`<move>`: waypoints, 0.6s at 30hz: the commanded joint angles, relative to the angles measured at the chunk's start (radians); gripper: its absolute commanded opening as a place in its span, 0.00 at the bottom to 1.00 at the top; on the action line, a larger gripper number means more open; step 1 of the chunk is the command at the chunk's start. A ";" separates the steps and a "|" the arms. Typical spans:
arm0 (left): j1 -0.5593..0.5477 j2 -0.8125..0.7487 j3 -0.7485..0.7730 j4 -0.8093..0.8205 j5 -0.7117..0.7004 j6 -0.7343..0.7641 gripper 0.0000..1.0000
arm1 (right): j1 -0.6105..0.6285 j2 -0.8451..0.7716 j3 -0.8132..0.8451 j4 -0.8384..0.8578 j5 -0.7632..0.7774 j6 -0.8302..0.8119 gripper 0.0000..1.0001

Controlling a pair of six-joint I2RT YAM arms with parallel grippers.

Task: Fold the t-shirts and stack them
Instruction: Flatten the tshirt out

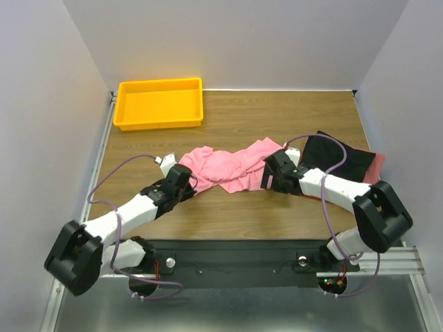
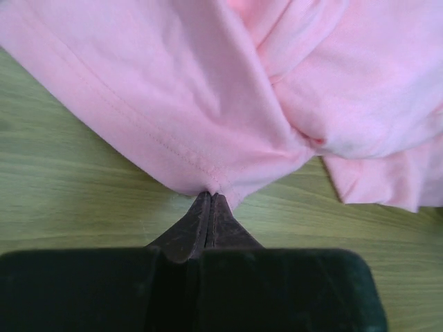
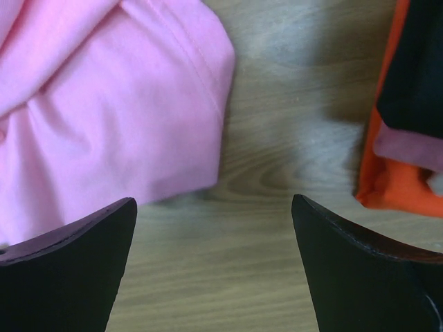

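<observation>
A large pink shirt [image 1: 232,169] lies crumpled across the middle of the wooden table. My left gripper [image 1: 185,174] is shut on its left hem; the left wrist view shows the closed fingertips [image 2: 210,200] pinching the stitched pink edge [image 2: 173,131]. My right gripper [image 1: 271,174] is open at the shirt's right end, over bare wood, with the pink cloth [image 3: 111,117] to the left of its tips [image 3: 214,207]. A stack of folded shirts with a black one on top [image 1: 339,158] lies at the right; its orange-red and black edges [image 3: 394,187] show in the right wrist view.
A yellow plastic tray [image 1: 160,104] stands at the back left of the table. Walls close in on both sides and the back. Cables loop from both arms over the table.
</observation>
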 commanded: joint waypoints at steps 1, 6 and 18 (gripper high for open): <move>-0.004 -0.142 -0.022 -0.042 -0.096 -0.015 0.00 | 0.000 0.078 0.071 0.087 0.067 0.054 0.98; -0.005 -0.271 -0.031 -0.069 -0.095 -0.012 0.00 | 0.002 0.195 0.111 0.127 0.096 0.071 0.79; -0.005 -0.411 0.153 -0.195 -0.277 -0.009 0.00 | 0.000 -0.053 0.120 0.133 0.054 -0.066 0.00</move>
